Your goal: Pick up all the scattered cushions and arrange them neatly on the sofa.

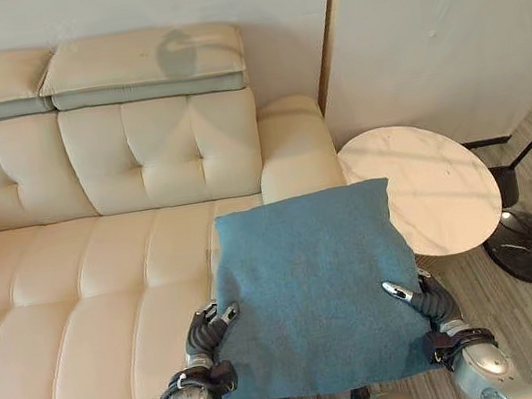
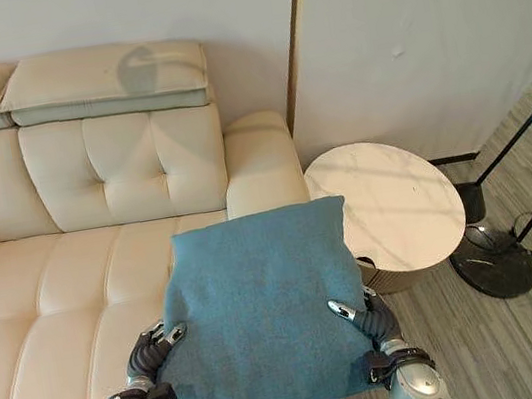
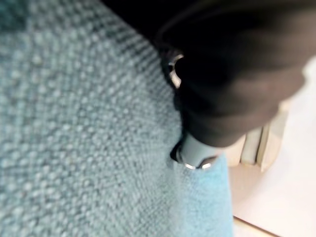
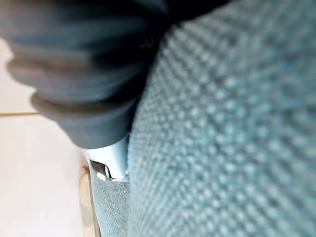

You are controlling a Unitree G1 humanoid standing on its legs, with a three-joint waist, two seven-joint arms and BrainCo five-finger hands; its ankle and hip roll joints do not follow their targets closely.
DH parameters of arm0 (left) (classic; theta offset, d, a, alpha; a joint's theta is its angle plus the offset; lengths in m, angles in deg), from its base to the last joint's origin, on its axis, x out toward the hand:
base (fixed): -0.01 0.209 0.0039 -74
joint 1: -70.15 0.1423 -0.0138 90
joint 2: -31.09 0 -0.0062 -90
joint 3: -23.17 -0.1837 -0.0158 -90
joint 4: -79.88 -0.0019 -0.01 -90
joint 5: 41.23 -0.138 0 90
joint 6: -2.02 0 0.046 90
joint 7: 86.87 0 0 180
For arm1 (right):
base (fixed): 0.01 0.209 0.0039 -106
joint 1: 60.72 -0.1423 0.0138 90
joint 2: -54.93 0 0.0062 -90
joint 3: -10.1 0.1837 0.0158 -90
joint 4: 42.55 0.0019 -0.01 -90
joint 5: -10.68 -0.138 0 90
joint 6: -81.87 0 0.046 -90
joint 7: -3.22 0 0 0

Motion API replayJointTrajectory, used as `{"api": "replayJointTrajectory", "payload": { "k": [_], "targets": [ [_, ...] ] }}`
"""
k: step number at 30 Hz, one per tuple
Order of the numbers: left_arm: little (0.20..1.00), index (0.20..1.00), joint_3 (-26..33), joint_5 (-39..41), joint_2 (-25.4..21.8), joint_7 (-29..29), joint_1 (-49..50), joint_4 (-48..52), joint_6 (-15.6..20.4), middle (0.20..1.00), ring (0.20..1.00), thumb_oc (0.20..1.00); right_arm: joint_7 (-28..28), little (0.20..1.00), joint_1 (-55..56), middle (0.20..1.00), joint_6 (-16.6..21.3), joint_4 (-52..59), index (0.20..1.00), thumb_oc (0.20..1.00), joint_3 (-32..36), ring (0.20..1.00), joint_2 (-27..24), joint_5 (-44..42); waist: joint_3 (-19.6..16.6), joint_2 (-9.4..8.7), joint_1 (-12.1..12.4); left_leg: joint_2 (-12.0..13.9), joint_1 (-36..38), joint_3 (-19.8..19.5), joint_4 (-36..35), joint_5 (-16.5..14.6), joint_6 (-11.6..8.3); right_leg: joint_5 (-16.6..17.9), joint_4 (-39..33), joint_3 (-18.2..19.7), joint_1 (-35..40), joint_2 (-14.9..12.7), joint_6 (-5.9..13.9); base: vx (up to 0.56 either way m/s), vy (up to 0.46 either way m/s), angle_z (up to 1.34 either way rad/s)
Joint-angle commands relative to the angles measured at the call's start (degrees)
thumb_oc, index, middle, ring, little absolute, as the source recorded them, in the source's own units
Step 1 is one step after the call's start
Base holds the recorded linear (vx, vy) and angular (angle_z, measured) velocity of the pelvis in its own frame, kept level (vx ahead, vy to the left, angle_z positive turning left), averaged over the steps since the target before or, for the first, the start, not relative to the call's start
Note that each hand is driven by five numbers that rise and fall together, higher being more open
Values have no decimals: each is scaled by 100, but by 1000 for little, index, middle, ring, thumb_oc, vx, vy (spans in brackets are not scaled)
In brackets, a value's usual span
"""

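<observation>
Over the sofa's right end, a teal cushion lies flat, roughly square, top edge toward the armrest; left hand and right hand pinch its side edges, thumbs on top.

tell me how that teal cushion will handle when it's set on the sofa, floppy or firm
Likely fairly firm: the cushion stays flat and square though held only at two sides by the left hand and right hand. Probably light, since a thumb pinch each side carries it. Its coarse weave should resist sliding on the smooth sofa.
</observation>
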Motion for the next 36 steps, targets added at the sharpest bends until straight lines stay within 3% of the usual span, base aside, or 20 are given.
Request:
{"api": "replayJointTrajectory", "payload": {
  "k": [1, 2, 3, 4, 7, 12, 14, 16, 17, 19, 21, 22, 24, 25, 28, 35, 36],
  "targets": [
    [200, 200, 121, -162, 25, 159, -199, 603, 457, 200, 200, 200, 248, 200, -314, 200, 459, 758, 200, 200, -37, 200, -3, -7, -398, -185, 7, -288, -190, -123, -38, -664, -80, -184, -429, 24, 756, 157, 59, -237, -237, 1],
    [200, 200, 186, -137, 64, 124, -127, 622, 432, 200, 200, 200, 246, 200, -287, 200, 457, 868, 200, 200, -46, 200, -58, -28, -371, -201, 39, -226, -345, -189, -38, -436, -221, -339, -710, -5, 847, 302, -122, -240, -238, -1],
    [200, 200, 187, -137, 65, 123, -124, 626, 429, 200, 200, 200, 246, 200, -285, 200, 456, 870, 200, 200, -47, 200, -59, -28, -375, -198, 26, -225, -353, -202, -38, -431, -225, -332, -720, -18, 849, 307, -126, -421, -366, 10],
    [200, 200, 223, -133, 89, 116, -26, 636, 417, 200, 200, 200, 275, 200, -206, 200, 482, 991, 200, 200, -26, 200, -139, -151, -260, -178, 44, -163, -518, -348, -38, -129, -432, -320, -995, -45, 868, 507, -272, -371, -290, 22],
    [200, 200, 263, -174, 145, 116, 60, 656, 401, 200, 200, 200, 287, 200, -143, 200, 540, 1037, 200, 200, 3, 200, -250, -283, -8, -87, 36, -107, -755, -597, -38, 96, -611, -227, -1144, -290, 811, 682, -363, -377, -279, 66],
    [200, 200, 292, -296, 182, 160, 21, 707, 431, 200, 200, 200, 203, 200, -126, 200, 561, 1009, 200, 200, 112, 200, -377, -184, 181, -76, -21, -59, -693, -122, -38, 40, -517, -127, -1145, -781, 731, 614, -391, -254, -127, 66],
    [200, 200, 322, -330, 203, 208, 44, 771, 455, 200, 200, 200, 226, 200, -141, 200, 538, 972, 200, 200, 71, 200, -384, -160, 146, -133, -21, -31, -578, 43, 364, -111, -445, -87, -1146, -923, 689, 536, -416, -157, -81, 73],
    [200, 200, 376, -305, 223, 232, 70, 907, 526, 200, 200, 200, 241, 200, -203, 200, 528, 930, 200, 200, -7, 200, -400, -163, 78, -201, -1, 10, -510, 101, 1250, -768, -429, -162, -1146, -1151, 676, 405, -419, -129, -36, 50],
    [200, 200, 376, -305, 223, 232, 70, 907, 525, 200, 200, 200, 241, 200, -203, 200, 528, 930, 200, 200, -7, 200, -400, -163, 77, -200, -2, 12, -515, 100, 1257, -772, -429, -162, -1146, -1152, 675, 406, -419, -130, -3, 55],
    [200, 200, 377, -174, 258, 243, 44, 996, 552, 200, 200, 200, 208, 200, -268, 200, 542, 970, 200, 200, -1, 200, -377, -226, -25, -169, -44, 132, -114, 418, 1336, -1118, -410, -202, -1146, -1445, 614, 345, -426, -60, 84, 67],
    [200, 200, 366, -166, 261, 248, 35, 1003, 549, 200, 200, 200, 197, 200, -270, 200, 533, 977, 200, 200, 21, 200, -366, -218, -66, -133, -81, 125, 121, 512, 1086, -1147, -419, -210, -1146, -1539, 622, 336, -395, -20, 138, 75],
    [200, 200, 286, -161, 256, 286, -4, 1015, 509, 200, 200, 200, 121, 200, -251, 200, 563, 1040, 200, 200, 110, 200, -317, -234, -176, -30, -168, 171, 343, 793, 310, -857, -481, -160, -1146, -1822, 544, 298, -316, -32, 120, 92],
    [200, 200, 263, -225, 240, 327, 20, 1030, 494, 200, 200, 200, 123, 200, -227, 200, 552, 1054, 200, 200, 125, 200, -323, -214, -238, 9, -178, 148, 428, 809, -38, -771, -505, -127, -1146, -1947, 525, 275, -268, -14, 198, 85],
    [200, 200, 243, -268, 223, 340, 46, 1023, 472, 200, 200, 200, 116, 200, -233, 200, 521, 1030, 200, 200, 92, 200, -295, -170, -306, 30, -171, 117, 405, 744, -38, -912, -500, -59, -1146, -2049, 504, 224, -200, 3, 202, 80],
    [200, 200, 301, -286, 222, 315, 116, 1026, 471, 200, 200, 200, 113, 200, -312, 200, 473, 992, 200, 200, 27, 200, -261, -105, -302, 25, -131, 75, 428, 740, -38, -946, -474, 30, -1146, -2095, 487, 144, -113, 6, 232, 44],
    [200, 200, 499, -247, 235, 117, 186, 1072, 498, 200, 200, 200, 33, 200, -446, 200, 411, 929, 200, 200, -82, 200, -114, 20, -267, -133, 57, -117, 518, 711, -38, -1137, -251, 273, -1123, -2179, 616, -109, 103, 19, 260, 16],
    [200, 200, 467, -232, 193, 65, 76, 1067, 497, 200, 200, 200, -23, 200, -474, 200, 418, 903, 200, 200, -70, 200, -36, 49, -230, -132, 71, -192, 541, 576, -38, -1195, -141, 156, -405, -2156, 389, -287, 131, 9, 195, 18]
  ]
}}
